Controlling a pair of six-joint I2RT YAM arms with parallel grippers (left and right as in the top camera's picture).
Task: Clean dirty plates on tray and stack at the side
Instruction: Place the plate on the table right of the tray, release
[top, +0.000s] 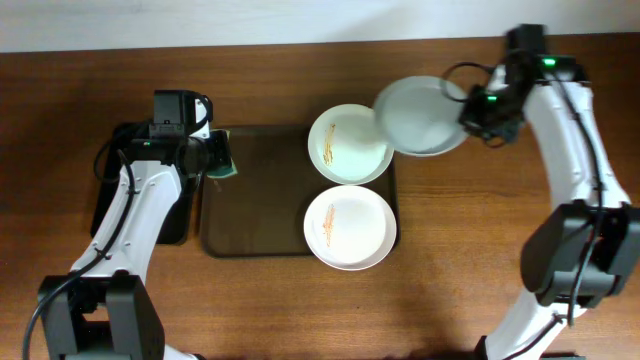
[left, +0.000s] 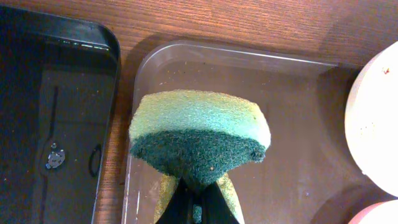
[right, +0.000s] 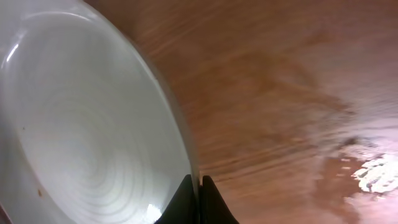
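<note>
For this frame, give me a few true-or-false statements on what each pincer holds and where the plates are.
1. The left pincer grips a green-and-yellow sponge. True.
2. The right pincer is empty. False: it is shut on the rim of the pale plate.
3. The upper white plate and lower white plate both show orange streaks. True.
4. The sponge is scrubbing a white plate. False: it is at the bare left end of the tray, apart from the plates.
</note>
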